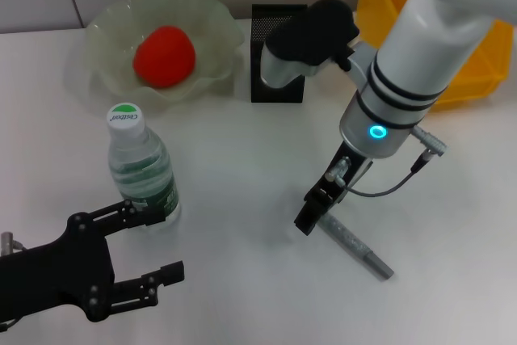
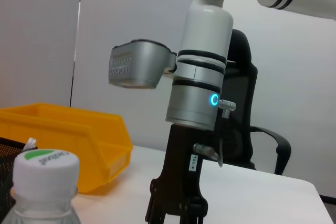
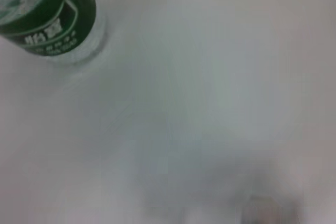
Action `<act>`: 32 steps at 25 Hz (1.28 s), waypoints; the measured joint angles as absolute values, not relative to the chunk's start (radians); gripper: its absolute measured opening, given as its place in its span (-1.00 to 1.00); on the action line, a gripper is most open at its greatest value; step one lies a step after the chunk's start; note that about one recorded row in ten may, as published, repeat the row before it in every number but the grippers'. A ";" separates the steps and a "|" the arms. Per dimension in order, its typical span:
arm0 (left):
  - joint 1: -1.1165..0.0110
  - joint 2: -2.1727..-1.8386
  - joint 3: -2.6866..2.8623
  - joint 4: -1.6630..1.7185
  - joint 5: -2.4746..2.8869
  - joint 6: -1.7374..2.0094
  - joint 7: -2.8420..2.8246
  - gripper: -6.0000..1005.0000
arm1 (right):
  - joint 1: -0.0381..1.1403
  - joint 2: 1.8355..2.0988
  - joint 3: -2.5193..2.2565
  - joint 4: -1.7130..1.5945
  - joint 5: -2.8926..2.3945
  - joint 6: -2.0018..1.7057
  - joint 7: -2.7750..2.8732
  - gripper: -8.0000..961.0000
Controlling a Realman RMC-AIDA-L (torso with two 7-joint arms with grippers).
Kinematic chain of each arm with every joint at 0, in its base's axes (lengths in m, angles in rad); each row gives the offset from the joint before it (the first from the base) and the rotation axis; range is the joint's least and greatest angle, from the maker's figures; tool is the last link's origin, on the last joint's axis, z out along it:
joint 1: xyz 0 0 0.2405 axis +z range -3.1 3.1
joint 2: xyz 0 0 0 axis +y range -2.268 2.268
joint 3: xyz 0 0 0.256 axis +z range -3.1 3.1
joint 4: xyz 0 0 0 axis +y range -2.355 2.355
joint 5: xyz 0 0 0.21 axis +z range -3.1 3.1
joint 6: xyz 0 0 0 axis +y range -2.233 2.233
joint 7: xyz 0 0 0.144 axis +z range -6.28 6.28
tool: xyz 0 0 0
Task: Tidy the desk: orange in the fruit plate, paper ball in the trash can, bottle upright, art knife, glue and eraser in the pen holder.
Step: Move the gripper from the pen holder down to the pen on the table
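Observation:
The orange (image 1: 164, 56) lies in the pale green fruit plate (image 1: 220, 31) at the back left. In front of the plate the bottle (image 1: 141, 171) (image 2: 44, 182) (image 3: 52, 19) stands upright. My left gripper (image 1: 172, 241) is open at the front left, raised beside the bottle and holding nothing. My right gripper (image 1: 307, 220) (image 2: 176, 216) is down at the table, at one end of a grey pen-shaped stick (image 1: 359, 248) lying flat. I cannot tell whether the stick is the art knife or the glue. The black pen holder (image 1: 279, 90) stands behind, partly hidden by my right arm. Eraser and paper ball are out of view.
The yellow trash can (image 1: 477, 70) (image 2: 68, 129) stands at the back right, behind my right arm. White tabletop stretches between the bottle and the grey stick. A black office chair (image 2: 252, 129) stands beyond the table's right side.

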State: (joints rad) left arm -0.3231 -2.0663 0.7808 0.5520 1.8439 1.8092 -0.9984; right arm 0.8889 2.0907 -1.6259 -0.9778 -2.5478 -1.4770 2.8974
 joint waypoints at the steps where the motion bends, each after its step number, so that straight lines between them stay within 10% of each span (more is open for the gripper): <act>1: -0.323 -2.066 0.781 0.552 1.844 1.809 -0.998 0.54 | 0.891 2.091 -1.641 -0.977 -2.548 -1.472 2.907 0.57; 20: -0.308 -2.066 0.781 0.546 1.844 1.812 -0.983 0.54 | 0.911 2.092 -1.709 -0.960 -2.527 -1.431 2.955 0.57; 32: -0.308 -2.066 0.781 0.547 1.842 1.813 -0.983 0.54 | 0.915 2.092 -1.713 -0.942 -2.520 -1.440 2.956 -0.12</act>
State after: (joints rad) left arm -0.3083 -2.0662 0.7808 0.5474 1.8417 1.8132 -0.9832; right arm 0.9147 2.0924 -1.7127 -0.9424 -2.5202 -1.4403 2.9560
